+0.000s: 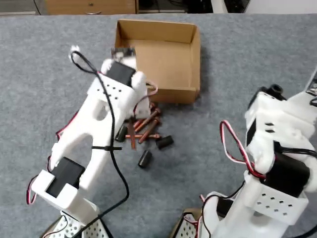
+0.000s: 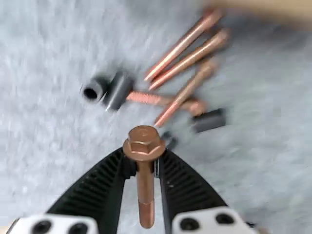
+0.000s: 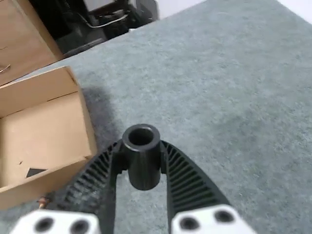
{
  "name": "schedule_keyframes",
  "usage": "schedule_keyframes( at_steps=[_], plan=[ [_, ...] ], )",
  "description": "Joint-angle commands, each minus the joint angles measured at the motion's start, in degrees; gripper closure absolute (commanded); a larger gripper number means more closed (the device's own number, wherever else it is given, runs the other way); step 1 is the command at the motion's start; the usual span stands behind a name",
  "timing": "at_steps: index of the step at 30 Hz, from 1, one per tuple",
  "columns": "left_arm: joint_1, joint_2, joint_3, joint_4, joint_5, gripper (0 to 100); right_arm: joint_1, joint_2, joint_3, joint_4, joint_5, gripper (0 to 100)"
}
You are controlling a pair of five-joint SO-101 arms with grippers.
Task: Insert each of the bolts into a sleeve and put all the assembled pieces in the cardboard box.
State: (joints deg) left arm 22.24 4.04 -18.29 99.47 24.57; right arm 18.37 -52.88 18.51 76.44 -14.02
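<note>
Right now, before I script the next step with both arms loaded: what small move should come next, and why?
Probably swing the left gripper toward the right gripper and line its bolt up with the sleeve. Each gripper is shut on one half of a pair, the sleeve's bore shows open, and the two sit well apart.

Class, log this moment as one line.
left jaws: shut on bolt | right jaws: shut on sleeve | loose bolts, sleeves: by cardboard box

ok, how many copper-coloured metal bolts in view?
5. One copper-coloured hex-head bolt in the left gripper; four loose bolts on the grey carpet, piled beside the cardboard box. The arm may hide more.
</note>
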Motion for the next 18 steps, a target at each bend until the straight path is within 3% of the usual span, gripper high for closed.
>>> schedule_keyframes(
  at_steps=[1,10,18],
  plan=[
    [-1.85,-7.34,-9.76,1.41,-0.09,98,-5.93,-0.48,-2.59,-0.88,0.88,99.7],
    [-2.11,-36.62,-5.19,1.41,-0.18,98,-27.82,-0.48,-10.15,7.82,3.34,99.7],
    [-10.55,-55.43,4.57,1.05,-8.0,98,-40.4,-7.78,-10.77,10.02,3.34,99.7]
  ],
)
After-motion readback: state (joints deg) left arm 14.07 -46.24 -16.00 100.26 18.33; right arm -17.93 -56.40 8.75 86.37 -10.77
